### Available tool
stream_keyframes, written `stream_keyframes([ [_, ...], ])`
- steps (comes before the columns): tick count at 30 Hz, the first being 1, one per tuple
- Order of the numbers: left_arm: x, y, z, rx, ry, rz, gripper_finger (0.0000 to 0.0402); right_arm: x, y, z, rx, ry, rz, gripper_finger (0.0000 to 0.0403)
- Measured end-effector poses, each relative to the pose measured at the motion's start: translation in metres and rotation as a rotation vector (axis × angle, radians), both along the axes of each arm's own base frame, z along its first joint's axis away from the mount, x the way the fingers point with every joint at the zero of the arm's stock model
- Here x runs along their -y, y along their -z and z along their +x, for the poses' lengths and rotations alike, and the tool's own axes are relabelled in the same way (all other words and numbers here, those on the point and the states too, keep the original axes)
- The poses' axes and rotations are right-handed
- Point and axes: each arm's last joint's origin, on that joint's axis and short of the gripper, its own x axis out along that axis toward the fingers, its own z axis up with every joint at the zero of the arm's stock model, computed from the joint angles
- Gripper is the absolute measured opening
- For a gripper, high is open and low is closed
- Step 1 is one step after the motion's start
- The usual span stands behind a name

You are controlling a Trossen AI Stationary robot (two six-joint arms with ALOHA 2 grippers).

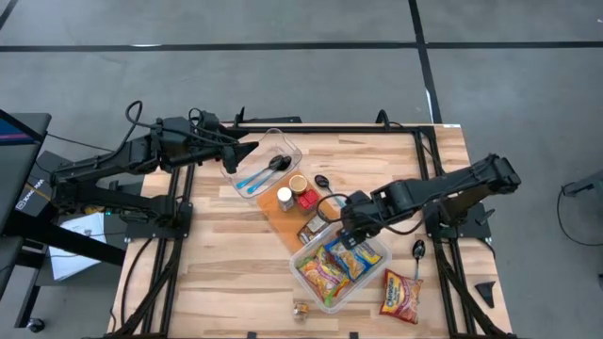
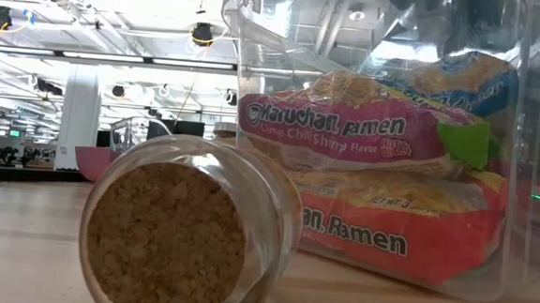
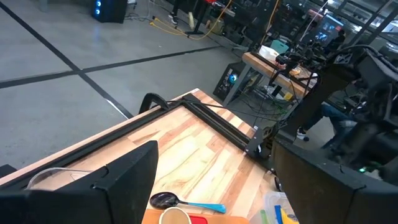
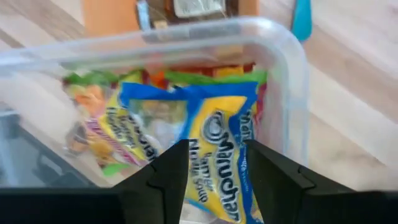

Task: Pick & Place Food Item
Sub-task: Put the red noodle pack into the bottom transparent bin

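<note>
The right tool (image 1: 352, 237) hangs over the clear plastic tub (image 1: 369, 275) near the front of the wooden worktop (image 1: 226, 273). Its two dark fingers (image 4: 166, 177) stand a little apart, one on each side of a blue and yellow noodle packet (image 4: 214, 140) that lies in the tub; the packet reads "Maruchan" and sits between the fingers, but it is not clear if they touch it. Other packets lie in the same tub. In the low view one pink packet (image 2: 347, 128) reads "Maruchan Ramen, Lime Chili Shrimp Flavor", and a red one (image 2: 388, 224) under it reads "Ramen". A small glass jar with a cork lid (image 2: 166, 239) lies on its side just beside the tub. One more packet (image 1: 401, 296) lies on the worktop outside the tub. The left tool (image 1: 243, 151) waits with its fingers wide apart over a second clear tub (image 1: 287, 148) that holds two spoons with blue handles (image 1: 264, 173).
</note>
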Motion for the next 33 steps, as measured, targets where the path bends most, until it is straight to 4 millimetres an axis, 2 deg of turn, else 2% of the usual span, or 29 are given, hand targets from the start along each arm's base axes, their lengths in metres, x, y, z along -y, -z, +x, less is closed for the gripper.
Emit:
stream_keyframes([
  [6, 0.000, 0.000, 0.000, 0.000, 0.000, 0.000, 0.0309, -0.007, -0.017, -0.003, 0.050, -0.015, -0.081, 0.0152],
  [11, 0.000, 0.000, 0.000, -0.001, 0.000, 0.000, 0.0309, -0.018, -0.023, -0.011, 0.024, -0.088, -0.124, 0.0142],
  [19, 0.000, 0.000, 0.000, -0.001, 0.001, 0.001, 0.0309, -0.040, -0.023, -0.022, 0.014, -0.131, -0.116, 0.0130],
  [26, 0.000, 0.000, 0.000, -0.001, 0.000, 0.002, 0.0309, -0.049, -0.023, -0.028, 0.026, -0.091, -0.139, 0.0128],
  [30, 0.000, 0.000, 0.000, -0.001, 0.001, 0.002, 0.0309, -0.048, -0.035, -0.041, 0.056, -0.133, -0.141, 0.0128],
  [33, 0.001, 0.000, 0.000, -0.002, 0.025, 0.001, 0.0309, -0.047, -0.048, -0.060, 0.092, -0.216, -0.139, 0.0128],
])
